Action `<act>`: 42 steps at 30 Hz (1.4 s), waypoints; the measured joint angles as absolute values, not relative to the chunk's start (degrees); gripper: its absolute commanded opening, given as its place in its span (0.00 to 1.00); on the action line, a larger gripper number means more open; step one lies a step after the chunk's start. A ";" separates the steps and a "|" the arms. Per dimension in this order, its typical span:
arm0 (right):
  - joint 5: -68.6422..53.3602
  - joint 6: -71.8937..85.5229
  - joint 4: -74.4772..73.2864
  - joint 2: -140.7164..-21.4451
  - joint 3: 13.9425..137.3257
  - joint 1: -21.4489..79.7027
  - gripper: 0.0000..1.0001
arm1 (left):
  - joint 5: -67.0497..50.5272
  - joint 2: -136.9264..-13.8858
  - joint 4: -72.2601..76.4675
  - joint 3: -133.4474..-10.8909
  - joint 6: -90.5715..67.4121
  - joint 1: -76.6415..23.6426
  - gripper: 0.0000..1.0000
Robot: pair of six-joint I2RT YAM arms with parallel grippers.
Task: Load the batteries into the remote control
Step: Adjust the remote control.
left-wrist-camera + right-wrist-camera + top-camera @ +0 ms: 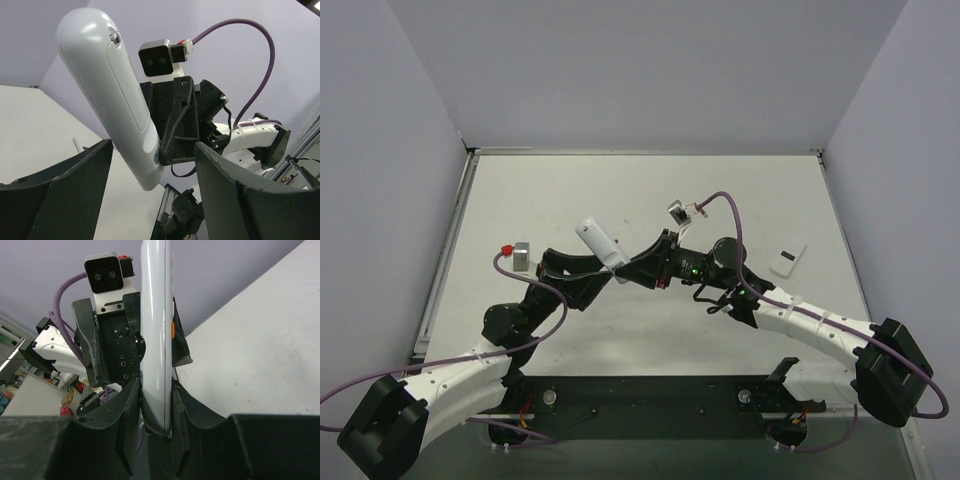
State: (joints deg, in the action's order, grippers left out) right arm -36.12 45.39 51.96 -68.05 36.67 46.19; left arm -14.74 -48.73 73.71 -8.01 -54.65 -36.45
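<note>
Spanning the overhead view, the white table (570, 190) carries both arms, which reach in from the near edge and meet over its middle: left arm (470, 370) from the lower left, right arm (810, 325) from the lower right. Remote control (600, 243) is up off the surface between the two wrists, tilted, its far end pointing away from the bases and to the left. Right gripper (154, 390) is clamped on the remote's lower end; in the right wrist view the handset shows edge-on, with a finger pressed against each flat face. Left gripper (153, 155) stands wide open and holds nothing: its two dark fingers (75, 190) flank the remote's lower end without touching it. The left wrist view shows the handset's plain white back. Small white flat piece (787, 260) lies on the table to the right, well apart from both grippers and near the right wall.
</note>
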 measured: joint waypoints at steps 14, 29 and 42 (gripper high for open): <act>-36.16 45.36 54.30 -68.90 36.77 47.40 0.00 | -11.84 -54.33 76.12 -9.43 -54.70 -41.71 0.50; -36.12 45.84 56.05 -68.93 36.75 48.53 0.00 | -7.86 -49.89 75.75 -8.73 -54.89 -42.17 0.69; -36.86 46.33 56.77 -69.89 36.75 49.06 0.00 | -6.11 -48.99 75.50 -8.49 -54.15 -42.09 0.32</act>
State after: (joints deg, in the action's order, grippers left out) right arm -36.86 46.33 56.77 -69.89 36.75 49.06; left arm -6.11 -48.99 75.50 -8.49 -54.15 -42.09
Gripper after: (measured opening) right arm 0.224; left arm 0.503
